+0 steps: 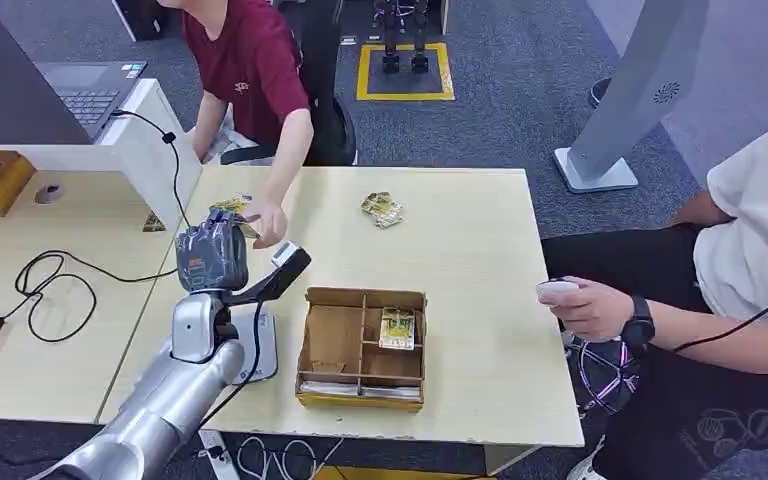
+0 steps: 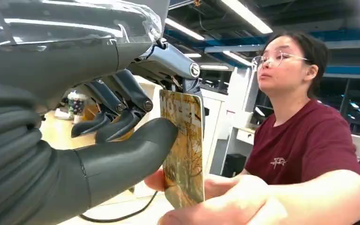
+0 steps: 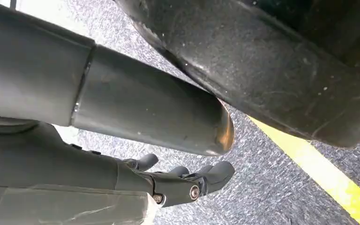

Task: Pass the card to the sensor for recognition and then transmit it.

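I count one card in play: my left hand pinches it between thumb and fingers, raised over the far left part of the table, just beyond the sensor. A person in a dark red shirt has one hand on the same card from the other side, so two hands hold it.

My right hand hangs over grey carpet; fingers loosely curled, holding nothing.

One sensor, a flat white device, sits at the table's near left, touching nothing I can make out.

One wooden box with dividers, near the front edge; one card lies in its far right compartment.

One small pile of cards lies at the far middle of the table; I cannot count them.

Two people: the second, in a white shirt, sits at the right holding one pale object.

One laptop sits on the neighbouring desk.
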Robot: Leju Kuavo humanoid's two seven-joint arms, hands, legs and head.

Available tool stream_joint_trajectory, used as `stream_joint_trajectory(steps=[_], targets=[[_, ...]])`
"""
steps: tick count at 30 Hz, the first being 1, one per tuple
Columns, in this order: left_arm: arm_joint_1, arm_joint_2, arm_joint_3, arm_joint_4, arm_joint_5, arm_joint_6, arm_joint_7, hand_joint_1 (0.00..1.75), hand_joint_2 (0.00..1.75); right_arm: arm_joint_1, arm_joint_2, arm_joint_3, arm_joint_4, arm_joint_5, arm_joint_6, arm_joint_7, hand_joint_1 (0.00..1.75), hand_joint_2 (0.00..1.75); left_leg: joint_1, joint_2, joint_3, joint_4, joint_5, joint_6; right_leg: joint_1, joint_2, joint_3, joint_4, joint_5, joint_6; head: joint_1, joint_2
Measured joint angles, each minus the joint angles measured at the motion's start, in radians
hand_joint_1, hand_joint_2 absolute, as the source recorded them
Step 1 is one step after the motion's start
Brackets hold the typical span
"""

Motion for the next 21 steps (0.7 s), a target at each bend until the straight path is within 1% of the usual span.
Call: stream_joint_trajectory(steps=[1, 21], targets=[[-0.001, 0.000, 0.001, 0.004, 0.000, 0.000, 0.000, 1.75, 1.75, 0.000, 0.000, 0.000, 0.000, 0.002, 0.000, 0.000, 0.00, 0.00, 0.000, 0.000, 0.000, 0.000, 0.000, 0.000, 0.000, 0.000, 0.000, 0.000, 0.000, 0.000, 0.000, 0.000], [-0.002, 0.000, 0.006, 0.014, 0.000, 0.000, 0.000, 1.75, 1.75, 0.000, -0.002, 0.000, 0.000, 0.005, 0.003, -0.003, 0.00, 0.00, 0.000, 0.000, 0.000, 0.000, 0.000, 0.000, 0.000, 0.000, 0.000, 0.000, 0.000, 0.000, 0.000, 0.000]])
